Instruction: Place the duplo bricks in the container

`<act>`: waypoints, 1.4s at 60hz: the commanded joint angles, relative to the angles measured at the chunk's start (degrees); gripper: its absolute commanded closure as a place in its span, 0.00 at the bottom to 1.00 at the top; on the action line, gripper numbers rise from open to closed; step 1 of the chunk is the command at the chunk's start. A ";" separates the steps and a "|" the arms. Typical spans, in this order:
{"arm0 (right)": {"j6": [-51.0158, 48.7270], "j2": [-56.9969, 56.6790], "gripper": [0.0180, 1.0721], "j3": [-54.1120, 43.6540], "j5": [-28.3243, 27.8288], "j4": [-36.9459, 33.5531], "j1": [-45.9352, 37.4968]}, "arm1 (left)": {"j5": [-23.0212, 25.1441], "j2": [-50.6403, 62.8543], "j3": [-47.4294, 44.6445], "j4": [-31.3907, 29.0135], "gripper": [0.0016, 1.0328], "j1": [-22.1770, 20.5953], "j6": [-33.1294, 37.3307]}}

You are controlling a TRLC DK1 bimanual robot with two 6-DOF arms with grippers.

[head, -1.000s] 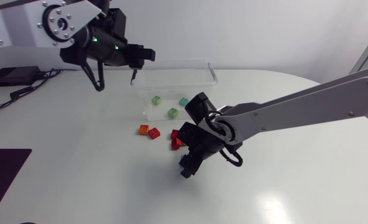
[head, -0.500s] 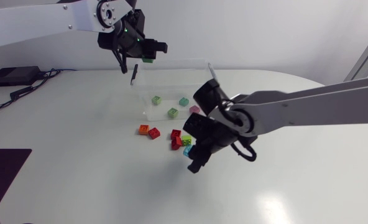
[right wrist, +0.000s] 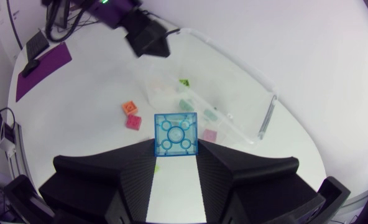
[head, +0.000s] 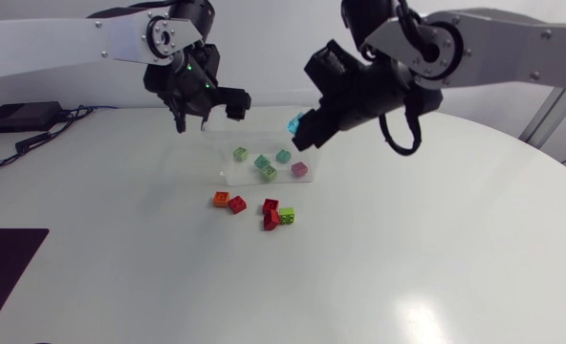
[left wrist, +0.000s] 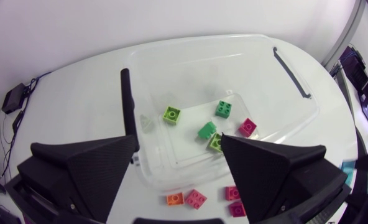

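A clear plastic container stands at the back middle of the table with several green bricks and a pink brick inside. My left gripper hovers open and empty over its left end; in the left wrist view the left gripper looks at a slant into the container. My right gripper hangs over the container's right part, shut on a light blue brick, which shows between its fingers in the right wrist view. An orange brick, red bricks and a lime brick lie in front of the container.
The loose bricks form two small groups just in front of the container's near wall. A black box with cables lies at the far left, and a dark mat covers the front left corner.
My right gripper rose from the table with the blue brick to above the container. My left gripper opened and its green brick now lies in the container.
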 commanded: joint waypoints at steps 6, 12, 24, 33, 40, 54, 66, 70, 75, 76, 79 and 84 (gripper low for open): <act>3.95 7.89 0.74 10.64 1.65 -1.00 -1.90 | 0.04 -11.22 -9.83 2.34 0.04 0.43 -0.64; 5.53 13.16 0.74 16.61 2.00 -1.27 -3.13 | 0.04 -16.32 -16.33 3.66 0.04 0.52 -0.02; 8.43 21.33 0.73 25.67 2.27 -1.44 -4.88 | 0.04 -24.41 -31.01 9.20 0.06 3.07 1.74; 9.22 29.15 0.64 32.79 3.50 -2.15 -5.59 | 2.41 -27.92 -38.75 10.52 0.06 5.35 1.82; 9.57 33.90 0.25 37.36 5.08 -3.64 -5.85 | 3.12 -27.13 -41.47 12.72 0.07 5.18 1.30; 10.37 28.01 0.06 33.58 5.34 -2.85 -5.85 | 5.84 -17.11 -39.45 15.18 0.07 4.56 -2.57; 10.01 14.48 0.06 16.00 5.34 2.86 -5.94 | 5.75 -8.85 -35.93 18.34 0.07 1.49 -3.19; 9.75 10.52 0.06 10.55 5.34 4.53 -5.85 | 5.49 -6.74 -34.09 18.87 0.10 1.40 -3.36; 9.57 6.04 0.06 3.78 5.17 6.20 -5.50 | 4.79 -4.54 -32.15 19.92 0.10 1.31 -3.45; 9.57 5.34 0.06 2.64 5.17 6.64 -5.41 | 4.61 -4.28 -32.07 20.01 0.10 1.31 -3.45; 9.57 2.96 0.06 -1.49 5.08 7.70 -5.06 | 3.73 -2.44 -30.75 20.45 0.10 1.13 -3.45; 9.13 -0.38 0.06 -7.73 5.08 9.54 -4.18 | 2.68 -0.33 -29.34 21.15 0.12 1.05 -3.36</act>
